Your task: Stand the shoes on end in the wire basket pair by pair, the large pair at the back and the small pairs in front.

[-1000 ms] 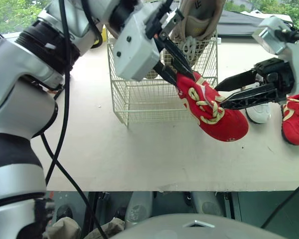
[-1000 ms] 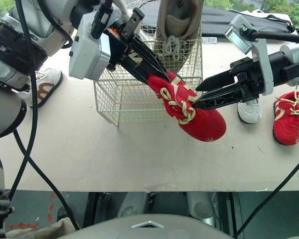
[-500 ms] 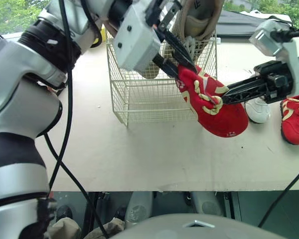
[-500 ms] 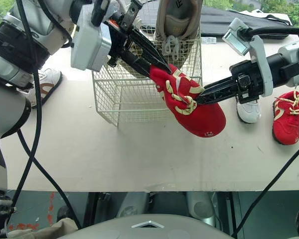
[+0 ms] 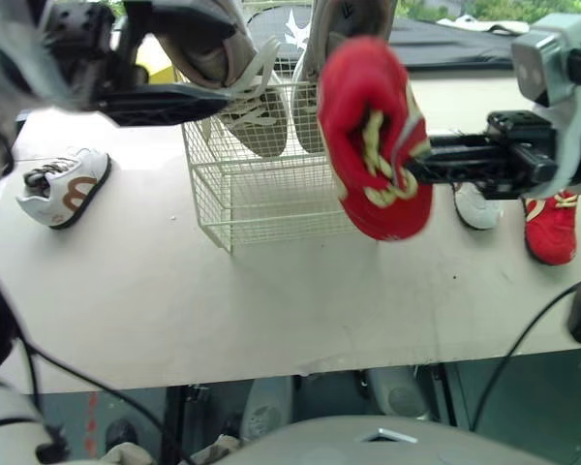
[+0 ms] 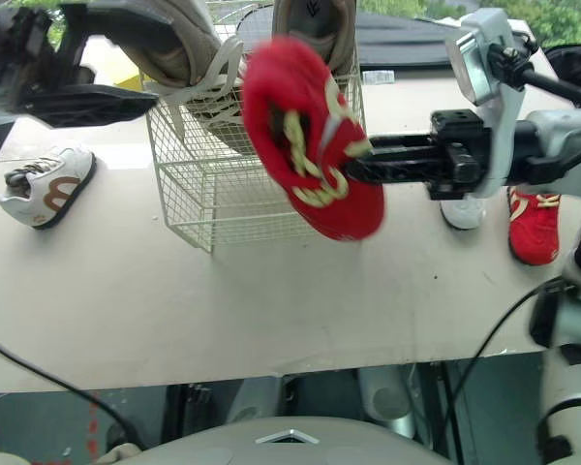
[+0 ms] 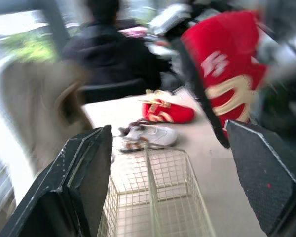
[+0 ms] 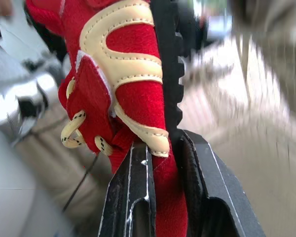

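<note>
One red shoe [image 5: 373,136] hangs in the air just off the front right corner of the wire basket [image 5: 261,199]. My right gripper [image 5: 414,172] has it, fingers clamped tight on its laced side. The shoe's long axis runs near upright, slightly tilted, with the laces facing me; I judge the toe to be lowest. The basket lies to the shoe's left and beyond it. My left gripper [image 7: 168,127] is spread wide and empty, near the big beige pair [image 5: 237,92] standing at the back.
</note>
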